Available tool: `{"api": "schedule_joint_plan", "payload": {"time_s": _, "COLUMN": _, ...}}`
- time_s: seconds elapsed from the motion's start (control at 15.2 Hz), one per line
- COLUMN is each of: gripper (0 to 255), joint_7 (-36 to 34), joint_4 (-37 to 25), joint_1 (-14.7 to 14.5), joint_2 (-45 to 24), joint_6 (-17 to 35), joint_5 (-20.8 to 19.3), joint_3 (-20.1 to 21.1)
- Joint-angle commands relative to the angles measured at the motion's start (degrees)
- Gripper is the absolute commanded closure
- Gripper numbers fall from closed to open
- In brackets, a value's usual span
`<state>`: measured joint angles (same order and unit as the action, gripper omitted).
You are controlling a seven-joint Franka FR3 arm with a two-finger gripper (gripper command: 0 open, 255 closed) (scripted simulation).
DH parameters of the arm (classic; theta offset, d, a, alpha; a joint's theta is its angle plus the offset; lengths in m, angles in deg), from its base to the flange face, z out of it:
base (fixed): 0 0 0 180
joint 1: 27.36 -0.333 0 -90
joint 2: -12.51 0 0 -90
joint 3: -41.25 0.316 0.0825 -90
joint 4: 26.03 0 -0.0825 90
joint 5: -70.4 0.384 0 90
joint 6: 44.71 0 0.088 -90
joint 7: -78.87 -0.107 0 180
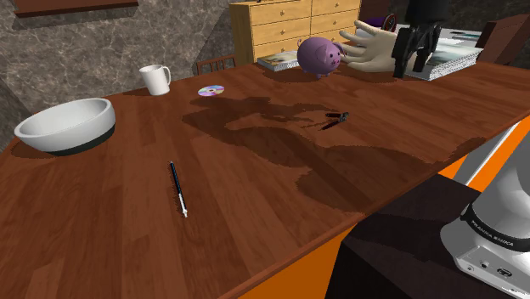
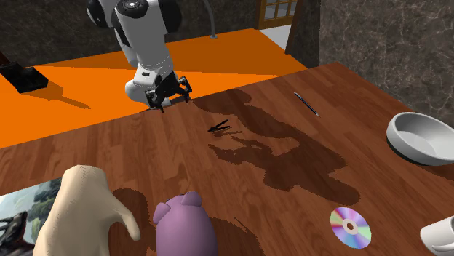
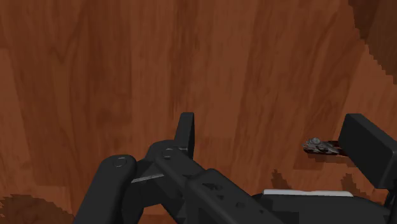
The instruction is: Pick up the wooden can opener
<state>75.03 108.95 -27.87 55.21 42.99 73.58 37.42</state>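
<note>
Nearest in the shoulder view, at five o'clock: white arm base (image 1: 493, 229) with a dark band, the lettering there apparently "FRANKA EMIKA", though not read with certainty. Just beyond, on the brown wood-grain surface (image 1: 255, 212), a slim dark pen with a white tip (image 1: 177, 188) at eight o'clock of centre. Farther on, at two o'clock from the pen, the small dark can opener with two slim handles (image 1: 336, 119), flat on the surface and well apart from everything else. At nine o'clock, a round white bowl (image 1: 66, 124). Farthest back, a shiny disc (image 1: 211, 90), a white mug (image 1: 156, 79) and a purple piggy bank (image 1: 319, 55).

All-black claw (image 1: 410, 64) at one o'clock, above the surface, fingers apart and clamped on nothing. In the wrist view, can opener (image 3: 321, 147) just beside one finger (image 3: 366, 149), untouched.

Judged light, stiff, thin and low-lying, so prone to slide or spin on smooth wood. Best taken across both handles near the middle, fingers straddling the narrow width. No other writing legible.
</note>
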Motion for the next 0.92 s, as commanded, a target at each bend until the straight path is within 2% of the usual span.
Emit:
{"api": "schedule_joint_plan", "payload": {"time_s": 0.0, "gripper": 0, "joint_7": 0.00, "joint_4": 0.00, "joint_1": 0.00, "joint_2": 0.00, "joint_6": 0.00, "joint_5": 0.00, "joint_3": 0.00}}
{"api": "schedule_joint_plan", "payload": {"time_s": 0.4, "gripper": 0, "joint_7": -38.93, "joint_4": 4.78, "joint_1": 8.11, "joint_2": 1.67, "joint_6": 7.69, "joint_5": 9.02, "joint_3": 16.14}}
{"api": "schedule_joint_plan", "payload": {"time_s": 0.66, "gripper": 0, "joint_7": -64.61, "joint_4": 3.21, "joint_1": 14.80, "joint_2": -2.50, "joint_6": 13.16, "joint_5": 12.88, "joint_3": 27.38}}
{"api": "schedule_joint_plan", "payload": {"time_s": 0.86, "gripper": 0, "joint_7": -83.84, "joint_4": 0.05, "joint_1": 21.28, "joint_2": -7.59, "joint_6": 16.75, "joint_5": 13.56, "joint_3": 35.71}}
